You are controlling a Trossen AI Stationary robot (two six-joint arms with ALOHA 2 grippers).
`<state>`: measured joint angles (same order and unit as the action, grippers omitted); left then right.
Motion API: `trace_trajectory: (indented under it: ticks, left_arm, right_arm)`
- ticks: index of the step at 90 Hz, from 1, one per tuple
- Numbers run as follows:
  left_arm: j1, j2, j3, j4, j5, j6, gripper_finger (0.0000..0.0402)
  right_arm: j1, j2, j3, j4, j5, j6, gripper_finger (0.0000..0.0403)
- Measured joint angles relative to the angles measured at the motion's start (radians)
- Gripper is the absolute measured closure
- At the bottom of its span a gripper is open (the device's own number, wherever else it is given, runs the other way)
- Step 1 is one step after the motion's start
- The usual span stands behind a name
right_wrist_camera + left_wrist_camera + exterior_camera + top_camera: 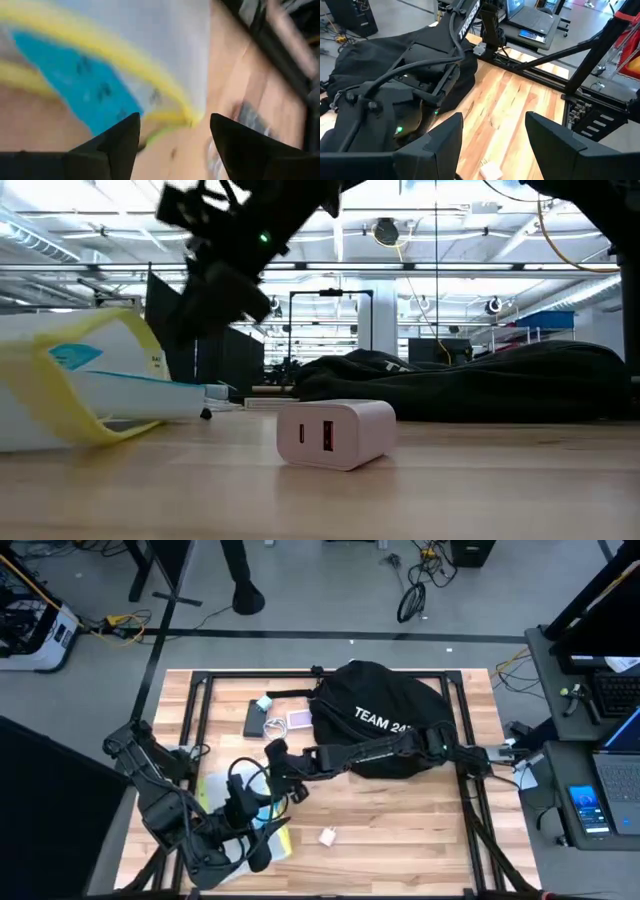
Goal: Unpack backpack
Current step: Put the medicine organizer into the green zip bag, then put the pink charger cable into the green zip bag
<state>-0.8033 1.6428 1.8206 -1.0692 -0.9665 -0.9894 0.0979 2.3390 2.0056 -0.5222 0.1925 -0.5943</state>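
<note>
The black backpack [385, 720] with white lettering lies on the far right part of the table, also seen in the low view [480, 385]. My right arm reaches across it toward the left. My right gripper [270, 780] hovers open above a white pouch with a yellow rim and blue patch [100, 75], touching nothing. The pouch [240, 822] lies on the table near the front left. My left gripper [262, 843] stands open beside the pouch, nothing between its fingers [492, 135]. A white charger [335, 432] rests on the table close by.
Left of the backpack lie a black power bank [253, 718], a coiled white cable [275, 727], a small blue item [265, 703] and a pinkish card-like item [300, 720]. A black frame [195, 710] borders the table. Bare wood shows right of the charger [329, 836].
</note>
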Motion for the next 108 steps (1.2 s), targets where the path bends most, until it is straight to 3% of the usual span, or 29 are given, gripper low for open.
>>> trace_trajectory:
  ticks: [18,28,52,73,80,94,108]
  left_arm:
    - [0.000,0.000,0.000,-0.018,0.000,0.000,0.0201]
    - [0.000,0.000,0.000,-0.019,0.000,0.000,0.0201]
    - [0.001,0.000,0.000,-0.016,0.000,-0.001,0.0201]
    - [0.001,0.000,0.000,-0.014,0.000,-0.001,0.0201]
    - [0.001,0.000,0.000,-0.013,0.000,-0.002,0.0201]
    - [0.001,0.000,0.000,-0.014,0.008,-0.025,0.0201]
    - [0.001,0.000,0.000,-0.031,0.014,-0.025,0.0201]
  right_arm:
    - [-0.031,-0.016,0.000,-0.229,-0.010,0.171,0.0178]
    - [-0.041,-0.016,-0.028,-0.256,-0.091,0.310,0.0178]
    - [-0.013,-0.014,-0.193,0.145,-0.140,0.444,0.0179]
    - [0.004,0.003,-0.195,0.633,-0.116,0.455,0.0179]
    - [0.002,0.024,-0.197,0.684,-0.108,0.447,0.0179]
    - [-0.002,0.008,-0.198,0.473,-0.105,0.366,0.0179]
    - [-0.007,-0.099,-0.196,0.163,-0.107,0.303,0.0179]
